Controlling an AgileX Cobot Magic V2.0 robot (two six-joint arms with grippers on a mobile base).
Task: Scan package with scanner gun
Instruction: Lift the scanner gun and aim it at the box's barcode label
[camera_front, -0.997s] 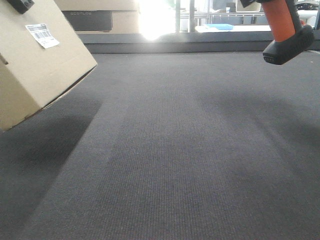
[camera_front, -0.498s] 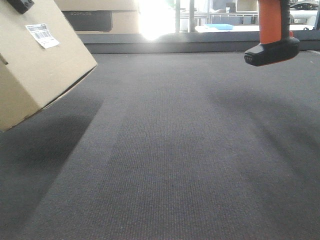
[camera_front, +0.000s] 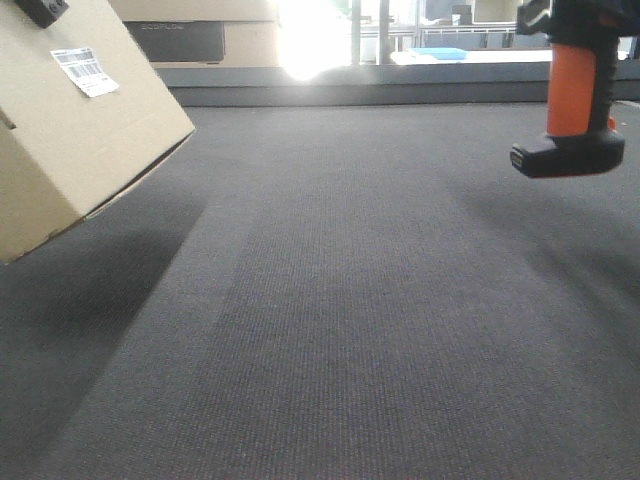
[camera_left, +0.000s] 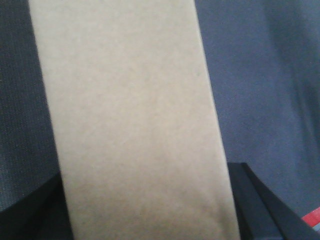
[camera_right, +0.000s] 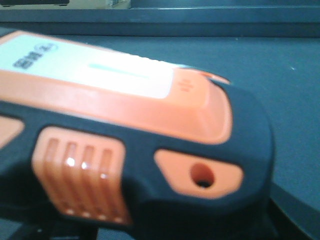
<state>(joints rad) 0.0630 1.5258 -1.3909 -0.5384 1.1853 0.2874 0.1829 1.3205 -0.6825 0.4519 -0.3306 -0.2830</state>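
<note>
Upper left: tilted cardboard package (camera_front: 70, 140), barcode sticker (camera_front: 84, 70) facing out, clamped in left gripper (camera_left: 145, 210). Upper right: scanner gun (camera_front: 572, 105) pinched aloft in right gripper (camera_front: 575, 22), well apart. Aim scanner at sticker; hold package steady.

Package (camera_front: 70, 130) plain tan, white sticker (camera_front: 84, 70) with black bars; left gripper (camera_left: 145, 220) fingers (camera_left: 260, 205) black on either side of it. Scanner gun (camera_front: 572, 100): orange handle, black foot, black head with ribbed orange panel. Carpet (camera_front: 350, 300) beneath both dark grey, finely ribbed.
</note>
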